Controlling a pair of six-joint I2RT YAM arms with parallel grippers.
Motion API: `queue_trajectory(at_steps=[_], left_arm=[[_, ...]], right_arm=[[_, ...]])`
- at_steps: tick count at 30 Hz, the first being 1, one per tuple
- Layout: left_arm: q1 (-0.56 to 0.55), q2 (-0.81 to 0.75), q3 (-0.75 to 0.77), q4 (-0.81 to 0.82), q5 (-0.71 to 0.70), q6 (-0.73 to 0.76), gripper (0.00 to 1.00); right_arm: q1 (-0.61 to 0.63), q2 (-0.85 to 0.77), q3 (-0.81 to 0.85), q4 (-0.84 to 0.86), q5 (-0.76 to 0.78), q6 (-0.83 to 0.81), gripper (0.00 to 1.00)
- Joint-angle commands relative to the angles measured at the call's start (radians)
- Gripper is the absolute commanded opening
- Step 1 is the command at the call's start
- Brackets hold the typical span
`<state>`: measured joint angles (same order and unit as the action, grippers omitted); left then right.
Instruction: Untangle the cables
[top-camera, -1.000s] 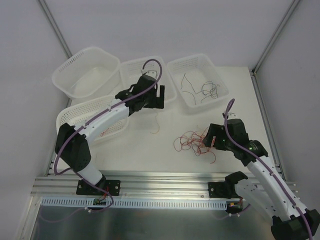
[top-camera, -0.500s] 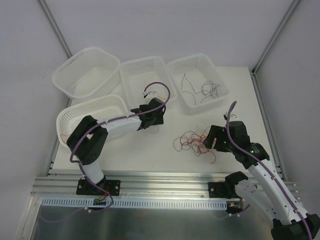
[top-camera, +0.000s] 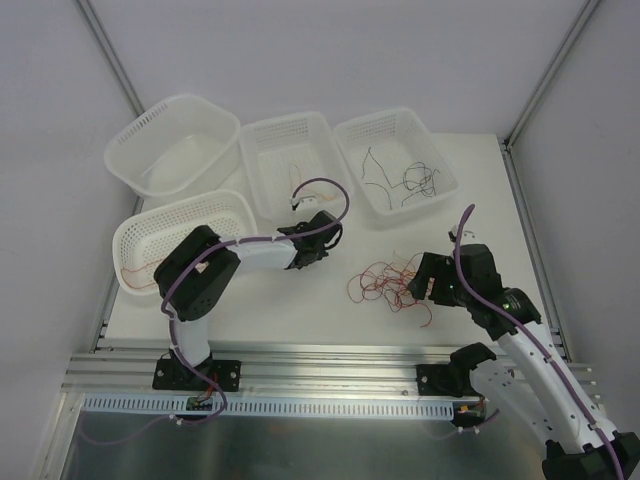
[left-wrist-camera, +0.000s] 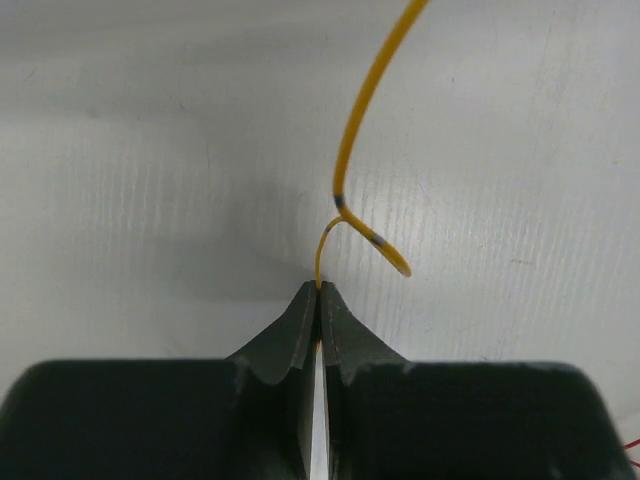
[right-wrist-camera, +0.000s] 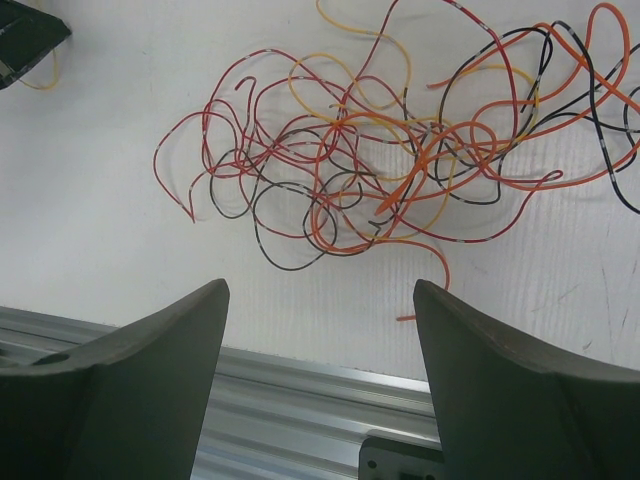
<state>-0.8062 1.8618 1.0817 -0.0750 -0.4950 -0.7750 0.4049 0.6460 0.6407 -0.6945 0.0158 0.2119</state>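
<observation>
We list the left gripper (left-wrist-camera: 318, 292) pinched shut on one yellow cable (left-wrist-camera: 348, 150) at frame centre, the right gripper (right-wrist-camera: 318, 290) wide open and empty below the tangled cables (right-wrist-camera: 400, 130) at upper frame; risk, we judge: that thin strand slipping free.

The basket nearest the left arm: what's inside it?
A few thin red wires lie toward the left end of the basket. The left arm covers the basket's near right corner, so anything lying there is hidden.
</observation>
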Motion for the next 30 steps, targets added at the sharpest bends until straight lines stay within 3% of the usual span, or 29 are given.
queue_trajectory(at_steps=[1, 5, 11, 17, 24, 28, 30], left_arm=[[-0.017, -0.085, -0.031, -0.019, 0.004, -0.014, 0.00], [-0.022, -0.214, -0.008, -0.075, 0.015, 0.066, 0.00], [0.004, -0.349, 0.157, -0.167, -0.013, 0.282, 0.00], [0.195, -0.239, 0.409, -0.216, 0.169, 0.401, 0.00], [0.349, 0.080, 0.687, -0.253, 0.381, 0.437, 0.00], [0.383, 0.201, 0.788, -0.298, 0.432, 0.447, 0.18], [0.392, 0.206, 0.808, -0.312, 0.440, 0.439, 0.32]], right_arm=[[0.006, -0.011, 0.017, -0.011, 0.018, -0.009, 0.79], [0.005, -0.014, 0.036, -0.023, 0.019, -0.017, 0.79], [0.006, -0.022, 0.082, -0.053, 0.036, -0.035, 0.79], [0.005, -0.031, 0.096, -0.065, 0.032, -0.028, 0.79], [0.006, -0.048, 0.091, -0.092, 0.042, -0.025, 0.79], [0.005, -0.049, 0.096, -0.111, 0.047, -0.031, 0.79], [0.006, -0.049, 0.103, -0.120, 0.050, -0.032, 0.79]])
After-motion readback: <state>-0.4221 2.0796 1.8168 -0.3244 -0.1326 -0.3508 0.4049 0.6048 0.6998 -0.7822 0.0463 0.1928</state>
